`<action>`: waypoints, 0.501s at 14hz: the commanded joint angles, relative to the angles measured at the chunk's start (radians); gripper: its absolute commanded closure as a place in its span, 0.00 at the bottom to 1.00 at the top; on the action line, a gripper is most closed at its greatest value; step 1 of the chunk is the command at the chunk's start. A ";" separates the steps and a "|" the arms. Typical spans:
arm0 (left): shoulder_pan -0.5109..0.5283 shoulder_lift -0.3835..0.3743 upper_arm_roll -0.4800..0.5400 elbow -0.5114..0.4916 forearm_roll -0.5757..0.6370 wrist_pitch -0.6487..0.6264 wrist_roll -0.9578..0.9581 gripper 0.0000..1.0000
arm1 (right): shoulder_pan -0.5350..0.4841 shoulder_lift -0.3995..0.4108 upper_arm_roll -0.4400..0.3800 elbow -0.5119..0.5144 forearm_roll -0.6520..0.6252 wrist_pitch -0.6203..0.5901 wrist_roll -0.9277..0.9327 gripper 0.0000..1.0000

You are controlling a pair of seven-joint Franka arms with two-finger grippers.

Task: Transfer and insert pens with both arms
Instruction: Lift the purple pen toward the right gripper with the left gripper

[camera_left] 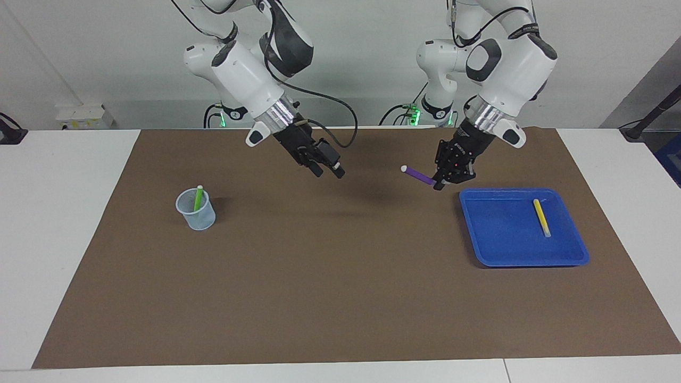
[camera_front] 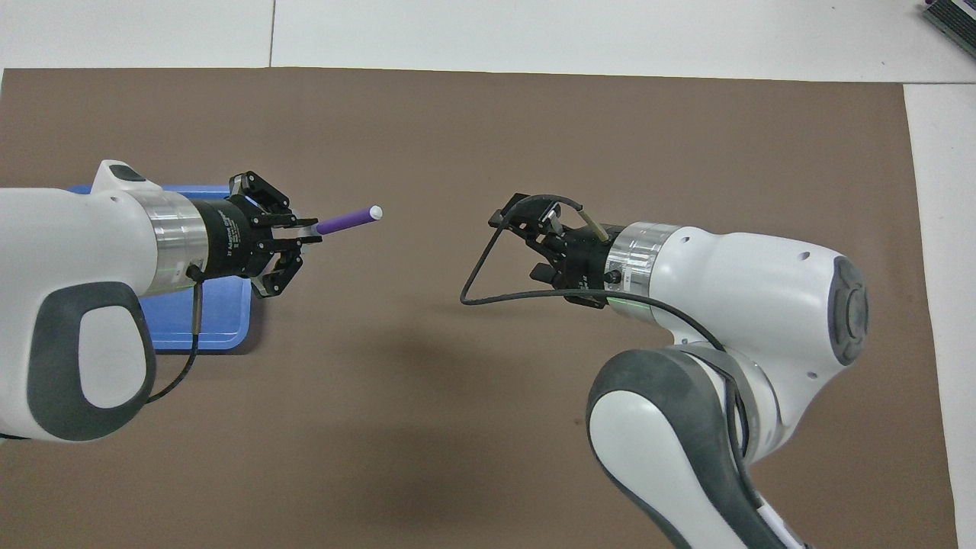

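I see the left end effector (camera_left: pixel 439 183) closed on the purple pen (camera_left: pixel 418 175), over the brown mat (camera_left: pixel 340 276). The right end effector (camera_left: pixel 327 171) hangs open. Farther lie the yellow pen (camera_left: pixel 541 217) in the blue tray (camera_left: pixel 505 250) and the green pen (camera_left: pixel 198 198) in the cup (camera_left: pixel 196 210).

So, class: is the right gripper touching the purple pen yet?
Apart. The overhead view shows bare brown mat between the purple pen, held by the left gripper, and the right gripper.

Shells: we saw white left arm (camera_left: pixel 511 58) and right arm (camera_left: pixel 242 74).
Joints: dark grey covers.
Cables: black loops.
Wrists: silver rings.
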 commanded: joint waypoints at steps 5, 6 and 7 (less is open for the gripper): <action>-0.067 -0.073 0.014 -0.080 -0.020 0.063 -0.142 1.00 | 0.062 0.015 -0.001 0.029 0.022 0.028 0.033 0.00; -0.070 -0.079 0.012 -0.090 -0.018 0.071 -0.137 1.00 | 0.068 0.015 -0.001 0.031 0.022 0.035 0.034 0.00; -0.073 -0.084 0.012 -0.094 -0.018 0.073 -0.131 1.00 | 0.068 0.015 -0.001 0.039 0.022 0.054 0.033 0.00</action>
